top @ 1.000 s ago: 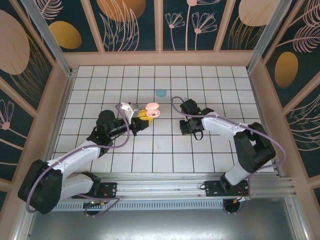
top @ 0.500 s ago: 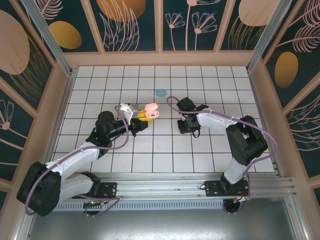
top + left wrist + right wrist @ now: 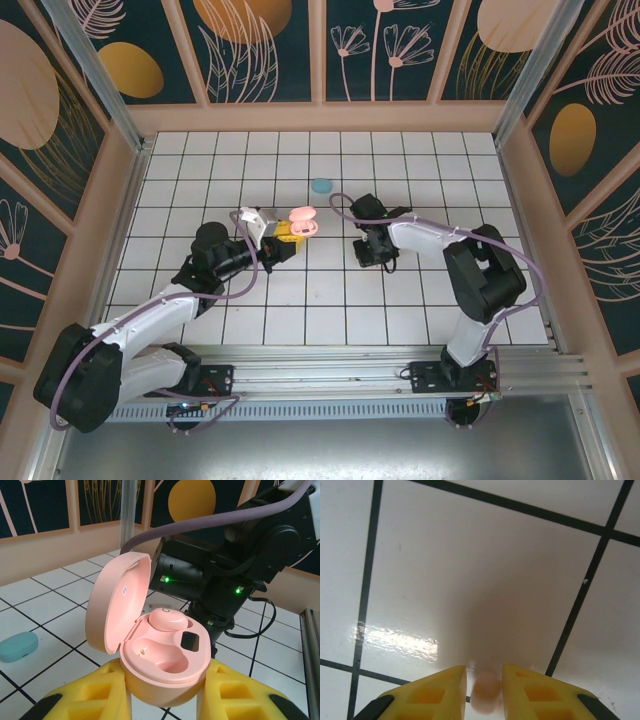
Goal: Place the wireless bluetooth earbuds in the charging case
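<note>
My left gripper (image 3: 165,692) is shut on the lower body of a pink charging case (image 3: 172,667), gripped between its yellow fingers (image 3: 95,695). The lid stands open to the left. One pale pink earbud (image 3: 167,619) sits in the far slot, and the near slot (image 3: 157,656) is empty. From above, the case (image 3: 303,218) is held just left of the table's middle. My right gripper (image 3: 368,252) points down at the tiles to the right of the case. Its fingers are part open around a second pale pink earbud (image 3: 486,692), close over a white tile.
A closed teal case (image 3: 321,185) lies on the tiles behind the pink one, and shows at the left of the left wrist view (image 3: 19,646). The right arm's black wrist (image 3: 220,575) stands close behind the open case. Wooden walls ring the tiled floor (image 3: 420,170).
The right gripper has shifted a little left, toward the pink case. The left gripper and the case have stayed put.
</note>
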